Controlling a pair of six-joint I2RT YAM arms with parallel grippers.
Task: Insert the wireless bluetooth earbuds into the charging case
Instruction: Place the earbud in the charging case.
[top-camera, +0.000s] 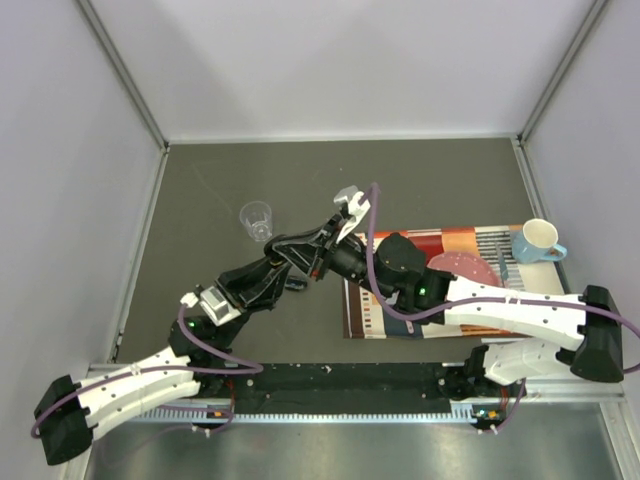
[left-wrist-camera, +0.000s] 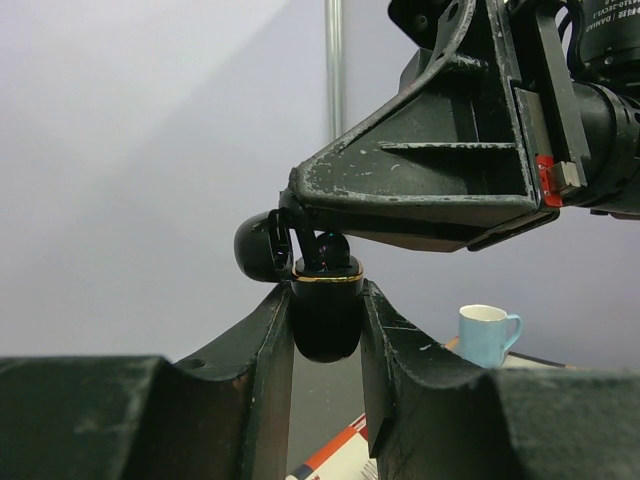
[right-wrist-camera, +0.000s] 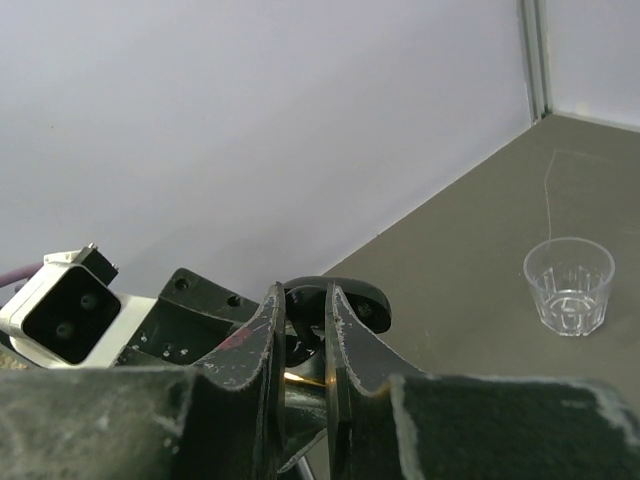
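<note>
Currently above the table, clamping with the left gripper the charging case, upright, lid thrown back. Holding with the narrowly pinched right gripper what looks like one black earbud at its mouth (second bud not spotted). Judged about midway: seating, release, lid closing outstanding. No legible brand or writing on case or earbud.
</note>
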